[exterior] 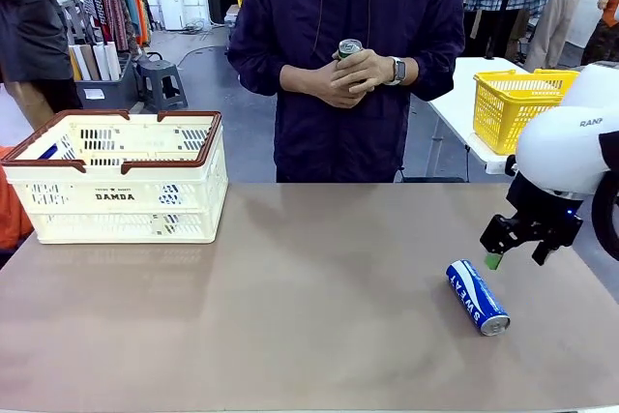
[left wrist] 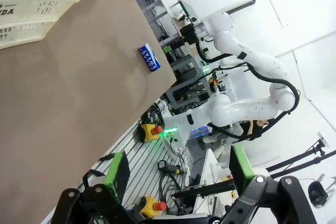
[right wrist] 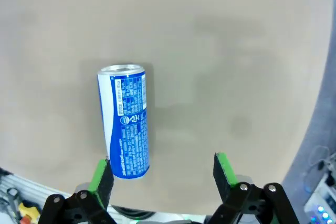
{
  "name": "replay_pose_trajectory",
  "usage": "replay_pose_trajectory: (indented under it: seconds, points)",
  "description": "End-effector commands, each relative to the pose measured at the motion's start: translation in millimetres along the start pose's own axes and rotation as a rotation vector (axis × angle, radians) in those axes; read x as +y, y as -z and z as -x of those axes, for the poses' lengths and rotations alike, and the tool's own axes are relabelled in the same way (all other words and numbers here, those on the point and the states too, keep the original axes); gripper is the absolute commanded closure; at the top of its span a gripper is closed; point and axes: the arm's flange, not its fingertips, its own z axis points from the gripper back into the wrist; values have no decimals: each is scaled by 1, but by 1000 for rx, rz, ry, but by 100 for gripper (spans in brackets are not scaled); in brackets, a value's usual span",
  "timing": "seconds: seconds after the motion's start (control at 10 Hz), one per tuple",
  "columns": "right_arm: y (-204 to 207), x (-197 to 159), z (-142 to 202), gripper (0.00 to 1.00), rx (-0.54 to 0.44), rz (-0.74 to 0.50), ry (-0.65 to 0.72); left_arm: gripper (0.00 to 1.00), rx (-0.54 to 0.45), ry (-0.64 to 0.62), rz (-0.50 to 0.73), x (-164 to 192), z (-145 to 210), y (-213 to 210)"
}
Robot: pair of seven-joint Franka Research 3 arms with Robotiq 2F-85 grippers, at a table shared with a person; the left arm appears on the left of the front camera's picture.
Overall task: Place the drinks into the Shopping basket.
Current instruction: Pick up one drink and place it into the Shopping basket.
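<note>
Right arm comes in from the right edge, wrist bent down. Right pincer (exterior: 515,258) hangs well above the worktop (exterior: 290,326), close to the blue can (exterior: 477,297), on its far right side. From the right wrist the right pincer (right wrist: 163,170) is spread wide and grips nothing. The blue can (right wrist: 127,121) lies on its side, silver top pointing toward me, its bottom end below one green pad (right wrist: 102,176). They don't touch.

Left pincer (left wrist: 178,171) is also spread and empty, held off the near edge of the worktop and well apart from the blue can (left wrist: 149,57).

Shopping basket (exterior: 121,195) stands at the far left of the worktop, far from the can, with bare worktop between them. Its corner shows in the left wrist view too (left wrist: 23,9).

A person stands at the far side, both hands (exterior: 343,79) wrapped around a green can (exterior: 348,47) at chest height. A yellow basket (exterior: 517,108) stands on another table behind, to the right.
</note>
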Motion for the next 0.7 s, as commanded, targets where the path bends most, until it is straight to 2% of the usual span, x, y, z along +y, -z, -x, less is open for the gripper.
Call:
replay_pose_trajectory:
  seconds: [0.0,0.4,0.6]
  points:
    - [-1,-1,-1,0,-10,-11,20,0,-9,-6,14,-3,0,-2]
    - [25,57,-13,0,-11,-8,10,0,-9,-6,14,-3,0,-2]
    - [31,61,-15,0,-6,9,26,0,-9,-6,14,-3,0,-2]
